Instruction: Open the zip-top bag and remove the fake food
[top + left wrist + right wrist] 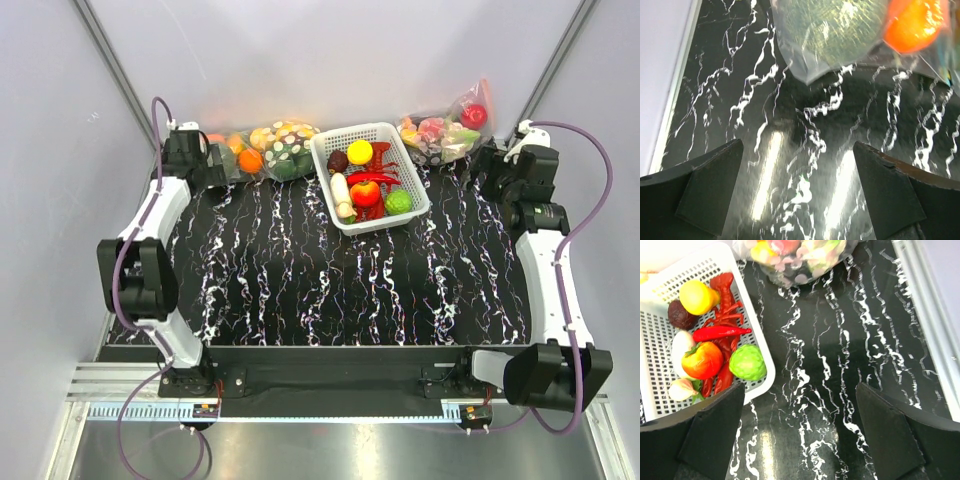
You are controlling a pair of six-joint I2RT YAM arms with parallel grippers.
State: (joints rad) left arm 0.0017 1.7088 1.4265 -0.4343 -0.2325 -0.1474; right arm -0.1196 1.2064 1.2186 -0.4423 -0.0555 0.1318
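Clearly left of the white basket (425, 200), past the spotted bag (290, 142), the zip-top bag (236, 156) lies lengthwise along the far edge of the mat (300, 270); which way its mouth points is unclear. Orange fake food (912, 22) inside is cut off. The left gripper (797, 165) hovers near its corner, jaws wide apart and empty. The right gripper (800, 405), right of the basket, gapes empty too.

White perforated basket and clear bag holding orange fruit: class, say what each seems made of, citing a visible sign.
White perforated basket: probably moulded plastic, matte; regular grid of holes. Clear zip-top bag: thin glossy plastic film, apparently; see-through, creased, glinting.
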